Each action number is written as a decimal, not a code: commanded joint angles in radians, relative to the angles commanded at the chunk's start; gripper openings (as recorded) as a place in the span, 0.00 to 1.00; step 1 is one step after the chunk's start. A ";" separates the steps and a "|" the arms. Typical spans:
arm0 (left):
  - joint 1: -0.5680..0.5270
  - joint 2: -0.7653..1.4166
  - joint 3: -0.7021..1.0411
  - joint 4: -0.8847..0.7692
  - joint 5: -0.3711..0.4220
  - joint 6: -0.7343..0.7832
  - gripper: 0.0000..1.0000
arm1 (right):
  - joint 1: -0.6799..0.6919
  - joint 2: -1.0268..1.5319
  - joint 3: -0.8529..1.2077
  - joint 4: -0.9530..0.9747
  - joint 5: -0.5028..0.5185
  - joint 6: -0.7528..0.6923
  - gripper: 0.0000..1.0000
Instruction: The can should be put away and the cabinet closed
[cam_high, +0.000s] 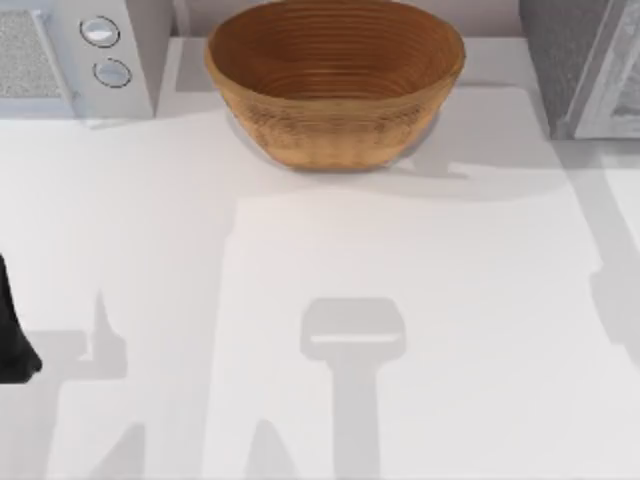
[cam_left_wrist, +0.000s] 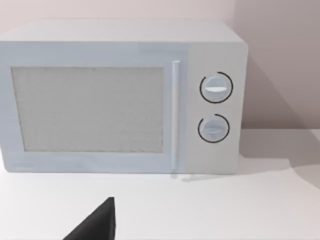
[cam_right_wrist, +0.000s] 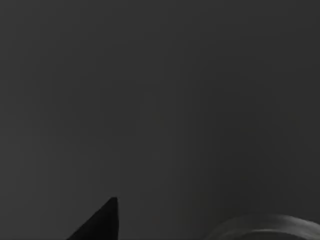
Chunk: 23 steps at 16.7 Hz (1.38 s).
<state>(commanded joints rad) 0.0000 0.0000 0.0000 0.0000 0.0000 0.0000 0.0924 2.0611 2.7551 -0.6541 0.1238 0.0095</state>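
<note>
1. Step in hand (judged): putting-away phase. The can's place cannot be told from these views; it may already be inside the cabinet, the grey box at the far right of the table.
2. Left gripper sits at the left edge of the table, about mid-depth, well apart from the cabinet. Its wrist camera faces the microwave, which stands at the far left. Jaws apart or together: cannot tell.
3. Right arm: the right wrist view is dark. Jaw state: cannot tell.
4. Doing it well (judged):
   - confirm the can is fully inside before moving the door, so it is not caught or tipped
   - use the right arm, the one on the cabinet's side
   - push the door flat and steadily until it seats, rather than tapping it
   - keep the arm's path to the right of the wicker bowl at far centre
   - leave the left arm parked; it is out of the way
5. Counts:
   - wicker bowl: 1, nothing lying in it
   - microwave: 1, door shut, 2 round dials one above the other, 1 upright handle
   - cabinet: 1, cut off by the frame edge
   - can: no count possible
</note>
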 joint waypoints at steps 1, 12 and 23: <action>0.000 0.000 0.000 0.000 0.000 0.000 1.00 | -0.006 -0.028 -0.015 0.023 0.000 -0.007 1.00; 0.000 0.000 0.000 0.000 0.000 0.000 1.00 | -0.030 -0.765 -0.823 0.324 -0.100 -0.068 1.00; 0.000 0.000 0.000 0.000 0.000 0.000 1.00 | -0.076 -1.616 -2.113 0.546 -0.138 -0.040 1.00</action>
<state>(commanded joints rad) 0.0000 0.0000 0.0000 0.0000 0.0000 0.0000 0.0165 0.4453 0.6424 -0.1078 -0.0144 -0.0310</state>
